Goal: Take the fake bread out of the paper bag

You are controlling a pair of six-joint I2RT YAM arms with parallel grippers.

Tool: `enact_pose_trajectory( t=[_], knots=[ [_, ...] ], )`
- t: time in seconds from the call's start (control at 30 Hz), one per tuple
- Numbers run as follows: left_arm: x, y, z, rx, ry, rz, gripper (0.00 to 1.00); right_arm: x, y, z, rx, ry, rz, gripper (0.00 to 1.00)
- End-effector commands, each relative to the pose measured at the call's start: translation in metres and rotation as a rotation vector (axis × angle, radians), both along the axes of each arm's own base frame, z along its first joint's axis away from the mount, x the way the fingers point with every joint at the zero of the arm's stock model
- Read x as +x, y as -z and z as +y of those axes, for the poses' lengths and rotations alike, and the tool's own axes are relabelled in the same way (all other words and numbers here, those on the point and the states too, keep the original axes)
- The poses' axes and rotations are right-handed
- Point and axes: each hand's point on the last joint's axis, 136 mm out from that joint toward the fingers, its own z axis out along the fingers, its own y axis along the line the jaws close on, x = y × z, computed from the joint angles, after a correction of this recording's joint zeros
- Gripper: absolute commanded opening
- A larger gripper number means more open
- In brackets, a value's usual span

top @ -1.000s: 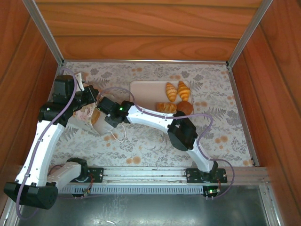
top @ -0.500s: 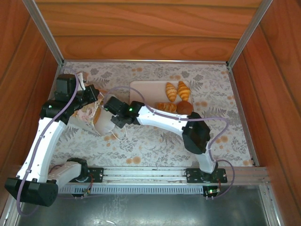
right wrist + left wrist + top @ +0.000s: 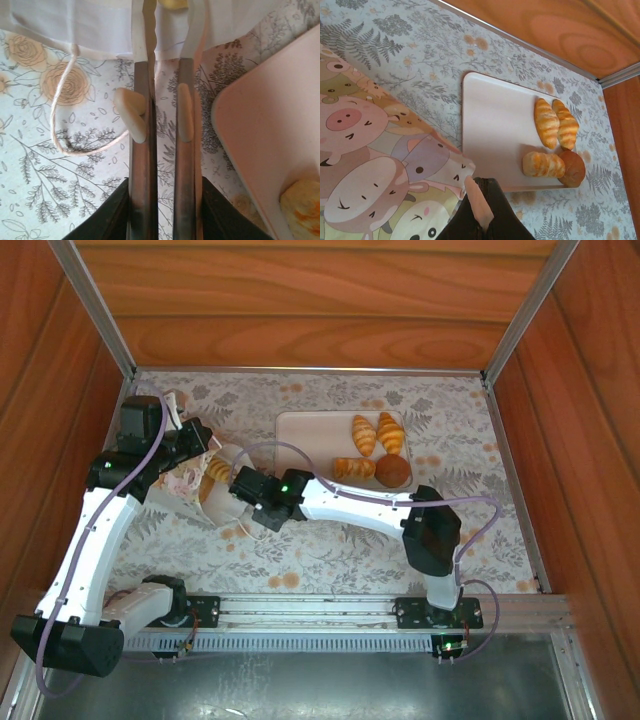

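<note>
**Right arm (image 3: 350, 502) backs away from the bag (image 3: 183, 482)**

Its elbow has swung out to the right. Its wrist has slid back from the bag's mouth, toward the near side of the table (image 3: 300, 560). The bag and the tray (image 3: 305, 435) have stayed put.

The bag lies on its side with its mouth turned to the right arm. The left gripper (image 3: 477, 202) is pinched tight on the bag's top edge. I think it does this to keep the mouth open so the other arm can reach in.

The right gripper (image 3: 168, 20) points straight at the mouth, with its tips at the white lip. Its fingers (image 3: 142, 125) are a little apart. A yellow bit sits between the tips at the very top of that view. I cannot tell if they are squeezing it.

Two pieces of bread (image 3: 217, 470), a croissant and a smooth brown one, peek out of the bag's mouth. Four more pieces sit on the tray, well away from the bag.

From above you see both arms, the bag and the tray all at once, and the bread in the mouth. The left wrist view adds the pig pictures on the bag and the pinch on its edge. The right wrist view adds the thin gap between the fingers, the cord (image 3: 74, 50) looped on the table, and the tray corner just beside them.
</note>
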Motion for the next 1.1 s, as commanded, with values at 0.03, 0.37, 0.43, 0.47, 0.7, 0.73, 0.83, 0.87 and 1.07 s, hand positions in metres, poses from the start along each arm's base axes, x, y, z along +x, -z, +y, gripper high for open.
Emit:
enact_pose_trajectory(
  t=[0.03, 0.37, 0.43, 0.47, 0.7, 0.73, 0.83, 0.87, 1.07],
  knots=[
    [0.003, -0.01, -0.005, -0.019, 0.014, -0.032, 0.0, -0.014, -0.003, 0.014, 0.031, -0.06, 0.061, 0.38],
    [0.003, -0.01, -0.006, -0.022, 0.021, -0.036, 0.0, -0.032, -0.027, 0.015, 0.179, -0.058, 0.213, 0.45],
    [0.002, -0.011, -0.006, -0.024, 0.022, -0.036, 0.0, -0.025, -0.03, 0.012, 0.229, 0.012, 0.264, 0.45],
    [0.002, -0.011, -0.006, -0.026, 0.022, -0.035, 0.0, -0.02, -0.031, 0.011, 0.254, 0.046, 0.285, 0.45],
    [0.0, -0.013, -0.005, -0.025, 0.019, -0.045, 0.0, -0.009, -0.025, 0.013, 0.347, 0.155, 0.398, 0.49],
    [0.0, -0.012, -0.006, -0.025, 0.02, -0.043, 0.0, -0.006, -0.025, 0.014, 0.351, 0.17, 0.405, 0.5],
    [0.001, -0.014, -0.006, -0.027, 0.022, -0.045, 0.0, 0.001, -0.025, 0.022, 0.366, 0.202, 0.441, 0.52],
    [0.001, -0.013, -0.006, -0.027, 0.024, -0.043, 0.0, 0.001, -0.025, 0.026, 0.374, 0.2, 0.462, 0.52],
    [0.002, -0.014, -0.007, -0.024, 0.031, -0.045, 0.0, 0.008, -0.015, 0.042, 0.349, 0.216, 0.509, 0.55]
  ],
)
